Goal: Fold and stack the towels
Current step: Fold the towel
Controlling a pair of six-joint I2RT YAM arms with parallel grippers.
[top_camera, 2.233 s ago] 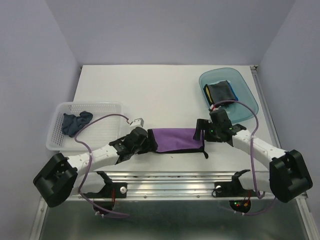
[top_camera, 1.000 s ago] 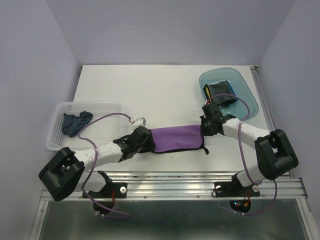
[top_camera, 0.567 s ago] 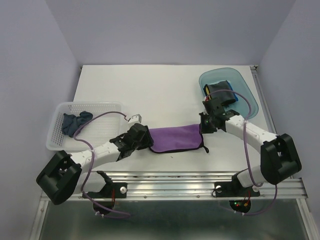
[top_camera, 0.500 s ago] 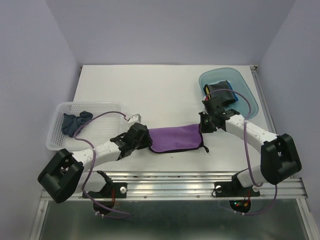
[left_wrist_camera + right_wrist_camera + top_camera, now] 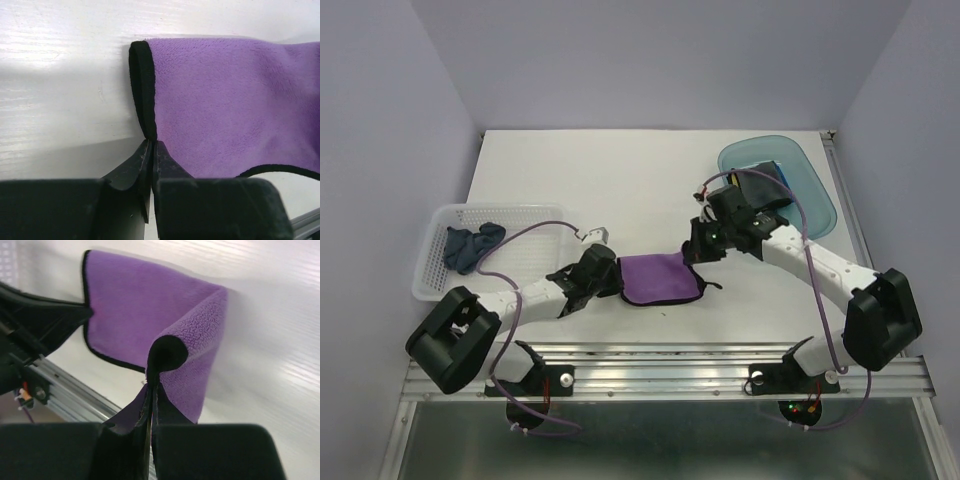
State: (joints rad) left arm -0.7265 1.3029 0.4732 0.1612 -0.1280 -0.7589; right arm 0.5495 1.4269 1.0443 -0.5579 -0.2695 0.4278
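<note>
Beyond the left gripper, the purple towel runs off the wrist picture's right edge, and its pinched black hem vanishes between the fingertips. Below the right gripper, the towel's raised fold is visible beyond the fingers. From above, neither gripper's fingertips can be made out.

Bright, even overhead light is washing the white bench and casting a soft shadow beside the purple towel, while glare is streaking and softening both wrist views.
</note>
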